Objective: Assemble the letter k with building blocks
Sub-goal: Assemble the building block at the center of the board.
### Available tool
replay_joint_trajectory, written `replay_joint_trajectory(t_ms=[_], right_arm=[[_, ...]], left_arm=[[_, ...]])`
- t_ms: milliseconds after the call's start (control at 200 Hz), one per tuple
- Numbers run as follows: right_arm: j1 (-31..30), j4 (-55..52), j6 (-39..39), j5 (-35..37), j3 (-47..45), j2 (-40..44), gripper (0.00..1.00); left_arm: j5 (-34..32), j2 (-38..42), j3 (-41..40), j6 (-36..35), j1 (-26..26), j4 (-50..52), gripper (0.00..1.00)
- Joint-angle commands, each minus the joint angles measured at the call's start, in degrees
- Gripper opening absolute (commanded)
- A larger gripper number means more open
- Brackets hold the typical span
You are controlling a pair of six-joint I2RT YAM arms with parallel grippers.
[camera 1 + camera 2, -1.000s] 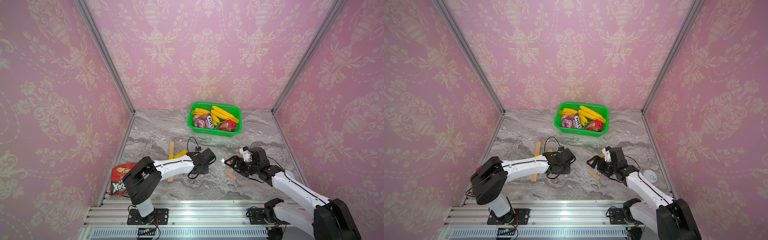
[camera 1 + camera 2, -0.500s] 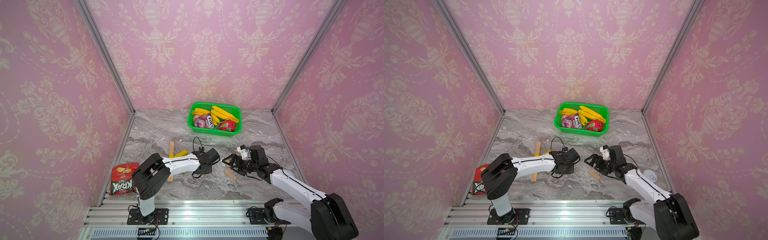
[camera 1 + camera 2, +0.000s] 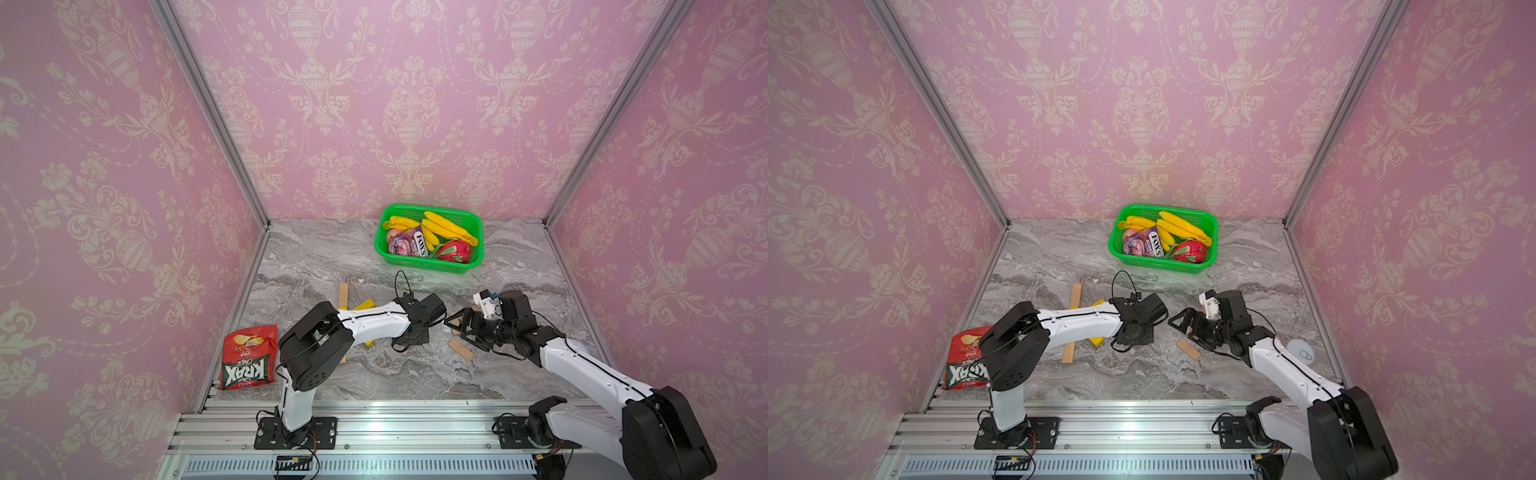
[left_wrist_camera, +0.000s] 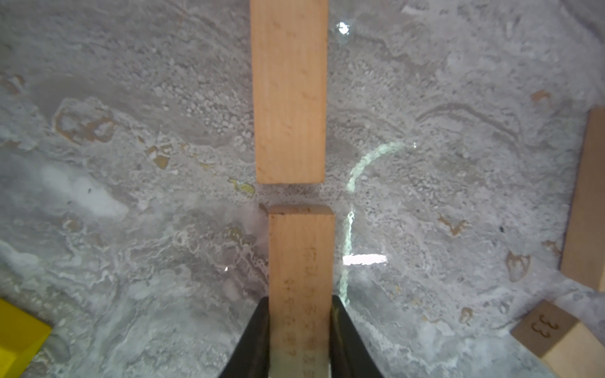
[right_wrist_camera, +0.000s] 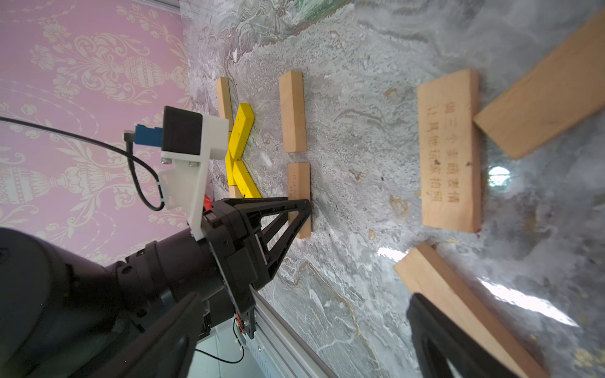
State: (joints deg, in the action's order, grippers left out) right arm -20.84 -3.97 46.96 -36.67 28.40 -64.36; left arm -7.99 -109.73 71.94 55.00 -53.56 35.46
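Observation:
My left gripper [image 4: 301,330] is shut on a tan wood building block [image 4: 301,258], held end to end with a second wood block [image 4: 289,91], a small gap between them. The right wrist view shows this pair, held block [image 5: 299,183] and far block [image 5: 292,111], lying beside two slanted yellow blocks [image 5: 240,134] and a wood stem [image 5: 223,98] of a letter k. My right gripper [image 5: 294,343] is open and holds nothing, low over loose wood blocks [image 5: 450,150]. In both top views the grippers, left [image 3: 409,338] and right [image 3: 455,328], nearly face each other.
A green basket [image 3: 428,266] of bananas and snacks stands at the back. A red chips bag [image 3: 248,357] lies front left. Three loose wood blocks lie under my right gripper, and a white round object [image 3: 1301,352] sits by the right wall.
My left gripper has moved right, closer to the right gripper. The left arm's elbow has swung right, uncovering the chips bag. The left grip on the wood block is unchanged.

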Motion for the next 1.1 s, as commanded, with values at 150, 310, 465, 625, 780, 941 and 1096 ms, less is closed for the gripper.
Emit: replay_joint_trajectory(t_ms=[150, 310, 465, 625, 780, 941, 1096], right_arm=[[0.30, -1.22, -1.27, -1.10, 1.15, -0.25, 1.00], [0.43, -1.13, -1.28, -1.11, 0.58, -0.06, 1.00], [0.72, -0.87, -1.38, -1.25, 0.17, -0.24, 1.00], [0.92, -0.52, -1.43, -1.49, -0.02, -0.38, 1.00], [0.98, -0.59, -1.43, -1.56, -0.30, -0.15, 1.00], [1.14, -0.43, -1.50, -1.74, -0.70, -0.09, 1.00], [1.25, -0.43, -1.53, -1.67, -0.81, -0.07, 1.00]], left_arm=[[-2.08, -2.04, 1.83, 0.57, -0.58, 4.16, 0.22], [-2.26, -2.76, 2.24, 0.70, -0.58, 4.62, 0.22], [-2.11, -3.34, 2.66, 0.62, -0.58, 4.35, 0.22], [-2.11, -3.80, 3.19, 0.55, -0.58, 4.66, 0.22], [-2.17, -3.99, 3.53, 0.59, -0.58, 4.74, 0.23], [-2.54, -4.09, 3.56, 0.85, -0.49, 5.08, 0.23], [-3.05, -4.17, 3.73, 1.10, -0.41, 5.49, 0.23]])
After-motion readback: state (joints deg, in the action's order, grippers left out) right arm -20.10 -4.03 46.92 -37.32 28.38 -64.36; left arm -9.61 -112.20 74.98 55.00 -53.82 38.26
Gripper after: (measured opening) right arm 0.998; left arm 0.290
